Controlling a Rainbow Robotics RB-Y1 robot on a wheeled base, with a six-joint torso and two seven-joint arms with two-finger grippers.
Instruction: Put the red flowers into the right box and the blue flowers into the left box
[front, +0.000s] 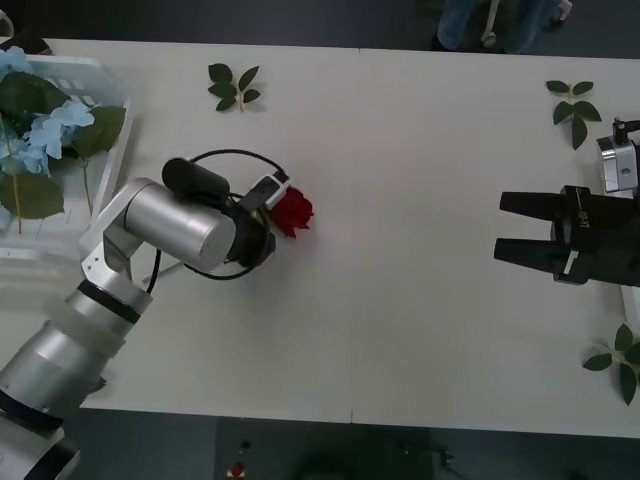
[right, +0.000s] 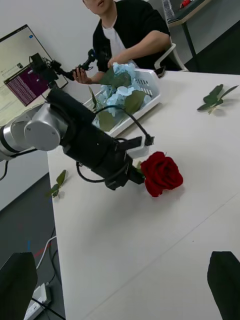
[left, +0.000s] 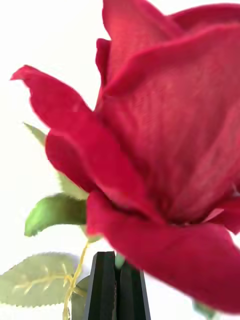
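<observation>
The left gripper reaches over the middle of the white table, its black fingers clenched on what seems to be the stem just under a red rose. Blue flowers lie in the slotted white basket at far left. The right gripper hovers at the table's right edge, jaws spread apart.

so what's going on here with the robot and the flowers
The left gripper is shut on the stem of a red rose near the middle of the white table. The right gripper waits open at the table's right side. Blue flowers already lie in the white basket at the far left. A few loose leaf sprigs lie about.
</observation>
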